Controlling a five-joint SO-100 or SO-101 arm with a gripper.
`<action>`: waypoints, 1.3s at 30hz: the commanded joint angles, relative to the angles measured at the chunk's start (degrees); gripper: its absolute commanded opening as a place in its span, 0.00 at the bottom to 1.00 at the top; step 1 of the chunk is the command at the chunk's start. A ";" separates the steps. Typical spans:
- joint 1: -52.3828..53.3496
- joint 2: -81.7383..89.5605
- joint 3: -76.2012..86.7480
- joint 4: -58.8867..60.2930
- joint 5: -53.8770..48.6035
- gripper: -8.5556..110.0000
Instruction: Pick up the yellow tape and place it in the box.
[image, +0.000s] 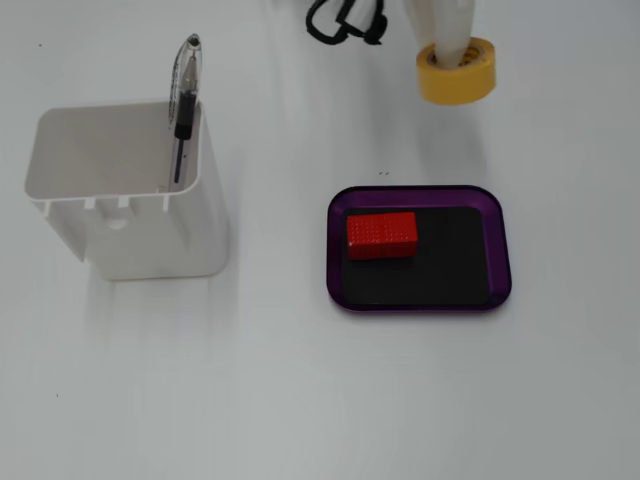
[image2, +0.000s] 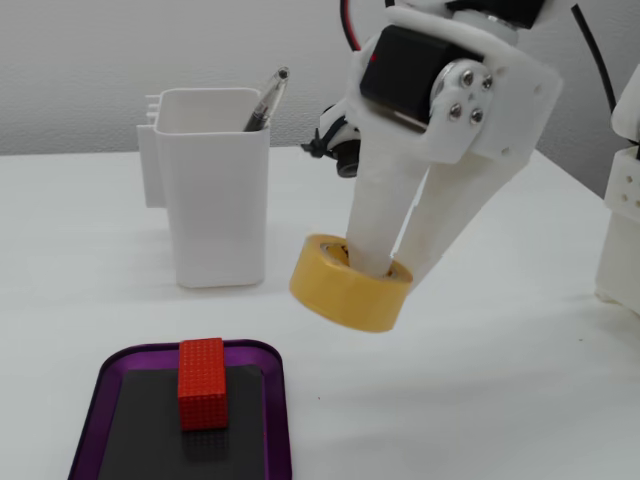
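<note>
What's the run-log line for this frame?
phase: carrying | gripper: shut on yellow tape, one finger through its hole, lifted, tilted | box: holds red block | tape not yet in box

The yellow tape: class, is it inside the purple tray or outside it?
Outside. The yellow tape hangs tilted on the pincer, one finger through its hole, away from the purple tray, which holds only a red block.

arm: reaching steeply down | fingers: one inside yellow tape, one outside, clamped on wall
</note>
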 joint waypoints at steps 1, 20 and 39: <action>-0.53 -10.99 -8.09 -1.05 0.70 0.07; 1.93 -36.91 -30.67 -5.19 0.79 0.07; 3.25 -33.49 -35.68 4.04 0.97 0.16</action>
